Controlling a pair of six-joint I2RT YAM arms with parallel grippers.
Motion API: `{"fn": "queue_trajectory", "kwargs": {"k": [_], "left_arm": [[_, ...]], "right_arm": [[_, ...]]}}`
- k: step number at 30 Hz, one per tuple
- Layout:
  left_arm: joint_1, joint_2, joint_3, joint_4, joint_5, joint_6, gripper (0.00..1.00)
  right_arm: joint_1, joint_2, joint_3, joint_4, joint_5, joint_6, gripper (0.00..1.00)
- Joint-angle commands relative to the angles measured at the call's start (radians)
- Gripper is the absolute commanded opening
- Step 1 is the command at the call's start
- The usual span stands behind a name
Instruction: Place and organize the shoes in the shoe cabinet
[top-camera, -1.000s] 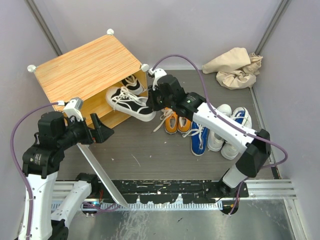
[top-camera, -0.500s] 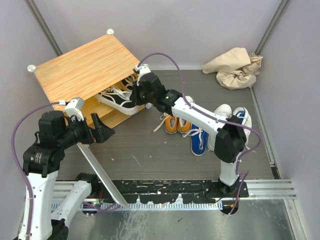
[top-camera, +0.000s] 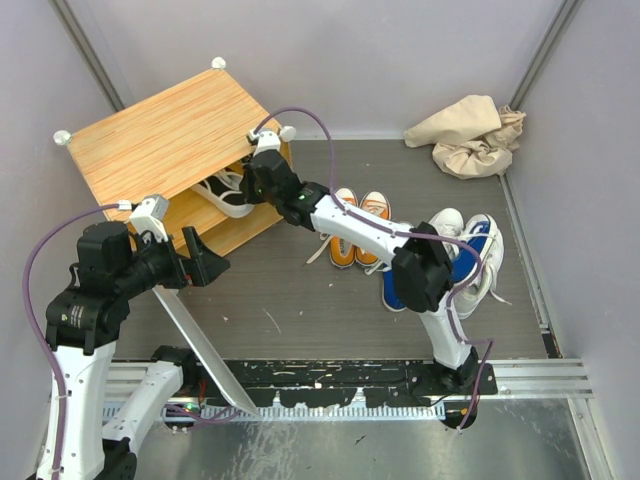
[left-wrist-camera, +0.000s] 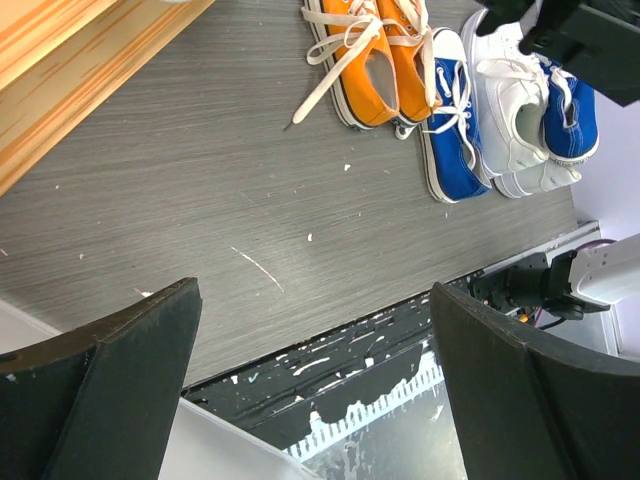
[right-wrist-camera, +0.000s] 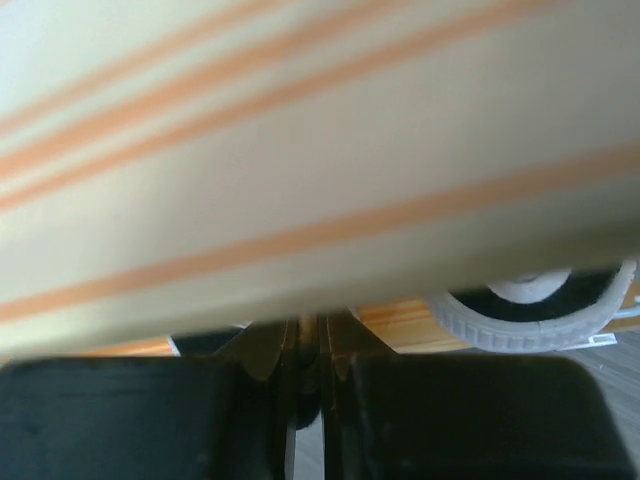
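The shoe cabinet (top-camera: 165, 135) stands at the back left, its wood-grain top tilted and its front open. My right gripper (top-camera: 256, 184) reaches into the opening, shut on the black shoe (top-camera: 222, 192) with white laces, which lies inside. In the right wrist view the gripper (right-wrist-camera: 308, 340) pinches a thin dark edge under the cabinet's top board (right-wrist-camera: 320, 150), and a white sole (right-wrist-camera: 530, 320) shows beside it. My left gripper (top-camera: 200, 262) stands open at the white front panel (top-camera: 205, 350), which slopes down. Orange shoes (top-camera: 358, 225), blue shoes (left-wrist-camera: 455, 130) and white shoes (left-wrist-camera: 515, 100) lie on the floor.
A crumpled beige cloth (top-camera: 468, 135) lies in the back right corner. Grey walls close in both sides. A black and metal rail (top-camera: 350, 380) runs along the near edge between the arm bases. The right arm's elbow (top-camera: 422, 268) hangs over the blue and white shoes.
The right arm has stretched left and carried the black shoe from in front of the cabinet into its opening. The left arm and the white panel have stayed put.
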Motion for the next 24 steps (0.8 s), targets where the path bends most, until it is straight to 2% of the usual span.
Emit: {"fn": "queue_trajectory", "kwargs": {"k": [1,12,16,21,24], "left_arm": [[-0.002,-0.01,0.011,0.041,0.032,0.009,0.98],[-0.002,-0.007,-0.005,0.044,0.031,0.02,0.98],[-0.002,-0.006,-0.003,0.042,0.031,0.02,0.98],[-0.002,-0.008,0.002,0.034,0.031,0.02,0.98],[-0.002,-0.008,0.004,0.029,0.028,0.019,0.98]], "right_arm": [[-0.001,0.025,0.123,0.154,0.086,0.04,0.01],[0.018,0.058,0.154,0.159,0.254,0.043,0.04],[0.02,0.059,0.142,0.152,0.262,0.043,0.26],[0.029,0.021,0.071,0.228,0.227,0.012,0.49],[0.036,-0.017,0.01,0.306,0.187,-0.015,0.57]]}}
